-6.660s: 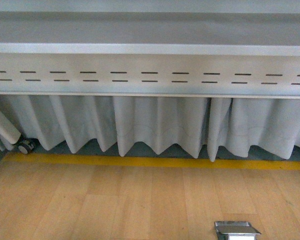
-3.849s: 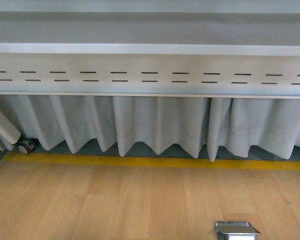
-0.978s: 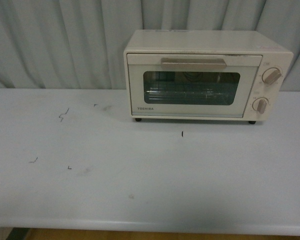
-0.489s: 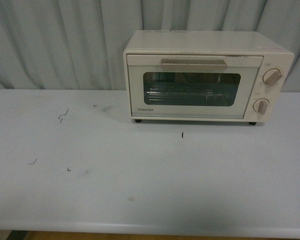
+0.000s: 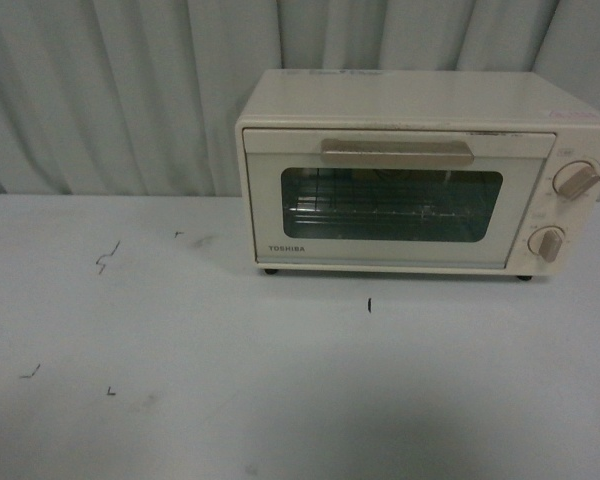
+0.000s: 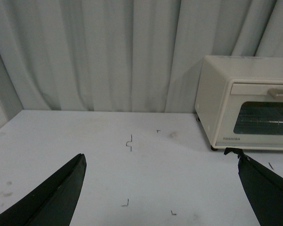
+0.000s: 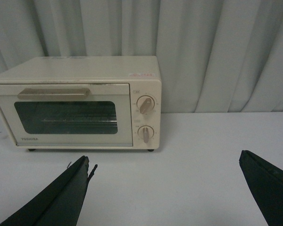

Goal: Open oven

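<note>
A: Where does the cream-white boxy toaster oven [image 5: 420, 170] sit from the grippers?

B: It stands ahead of both, well apart from each. From the left gripper [image 6: 159, 154] it is forward and off toward the robot's right. From the right gripper [image 7: 163, 156] it is forward and off toward the robot's left. It rests on the pale, matte table [image 5: 180, 400] with its back near the pleated grey-white curtain [image 5: 110, 90].

A: And the grippers themselves?

B: On each, the black tapered fingers [image 6: 56, 197] are spread wide, with nothing between them and only bare tabletop beneath.

A: What has changed since half a second ago?

B: In the front view the oven looms larger and sits lower, and the table's near edge has dropped out of sight. A few seconds back that view showed only wooden floor and a table skirt. The door is shut, as before.

A: What about surfaces?

B: The door has a dark glass window [image 5: 392, 204] with a thin wire rack [image 5: 380, 212] behind it and a flat beige bar handle [image 5: 397, 151] above. Two round beige knobs [image 5: 577, 180] are stacked beside the door. Small dark marks [image 5: 106, 258] dot the smooth table.
</note>
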